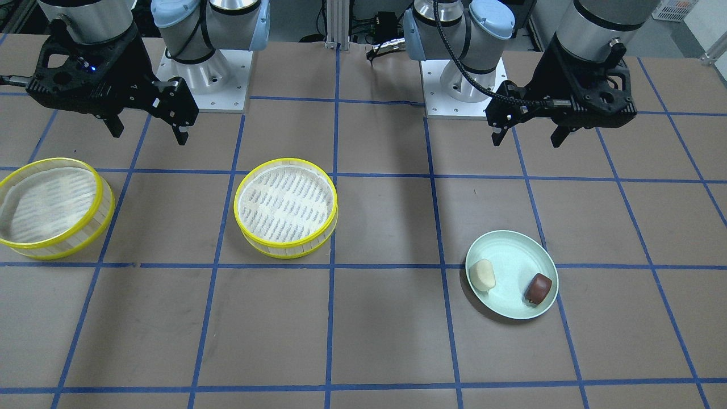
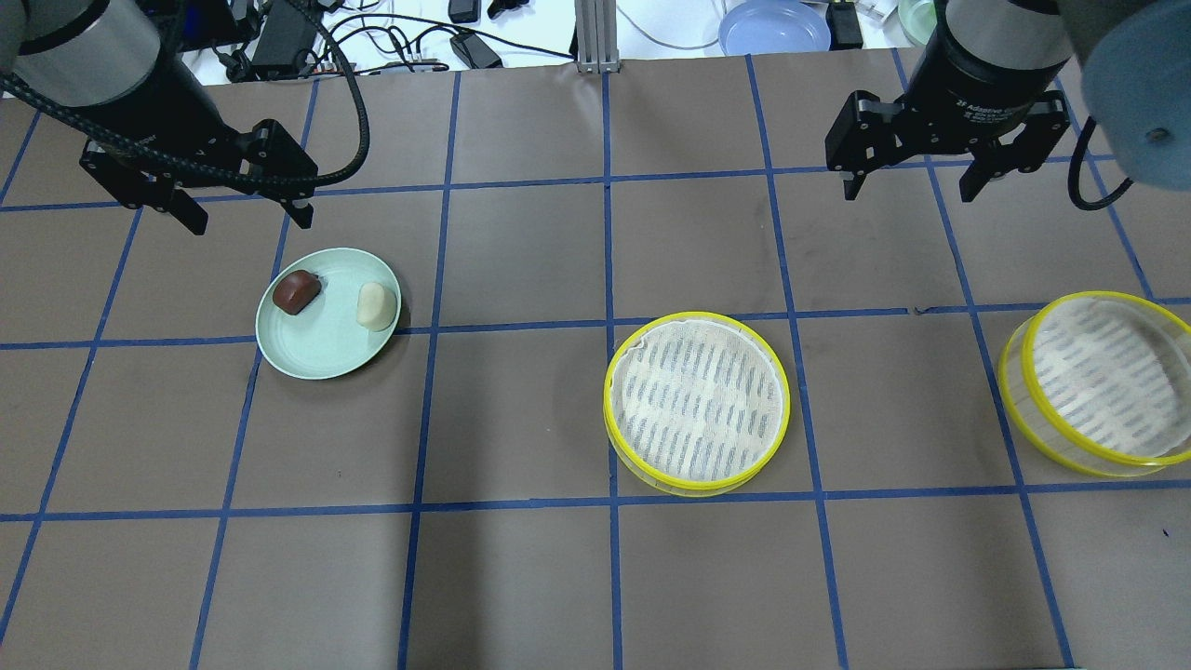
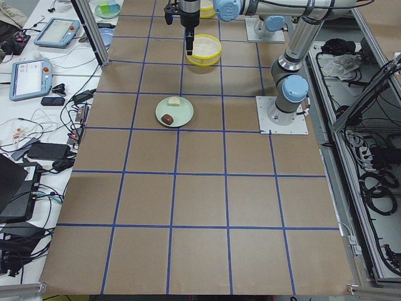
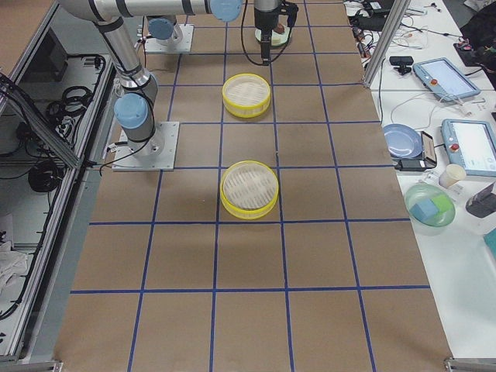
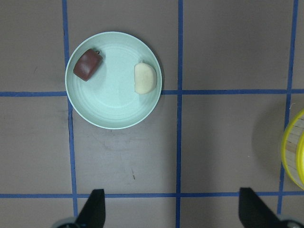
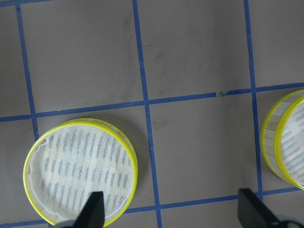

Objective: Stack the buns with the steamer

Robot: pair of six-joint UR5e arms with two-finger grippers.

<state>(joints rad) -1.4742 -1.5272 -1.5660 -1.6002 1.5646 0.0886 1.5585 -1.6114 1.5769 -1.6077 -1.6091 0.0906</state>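
The cream-white bun (image 1: 483, 275) and the glossy reddish-brown bun (image 1: 538, 288) lie apart on a pale green plate (image 1: 508, 255). Both also show in the overhead view, the cream bun (image 2: 376, 305) and the brown bun (image 2: 296, 291). My left gripper (image 2: 249, 221) is open and empty, hovering just behind the plate (image 2: 326, 344). One yellow-rimmed steamer tray (image 2: 696, 402) sits mid-table, the other steamer tray (image 2: 1103, 381) at the far right; both are empty. My right gripper (image 2: 910, 192) is open and empty, high behind and between the two trays.
The arm bases (image 1: 204, 79) stand at the robot's side of the table. A blue plate (image 2: 774, 26), cables and an aluminium post (image 2: 588, 37) lie beyond the far edge. Tablets and clutter sit on the side bench (image 4: 453, 139).
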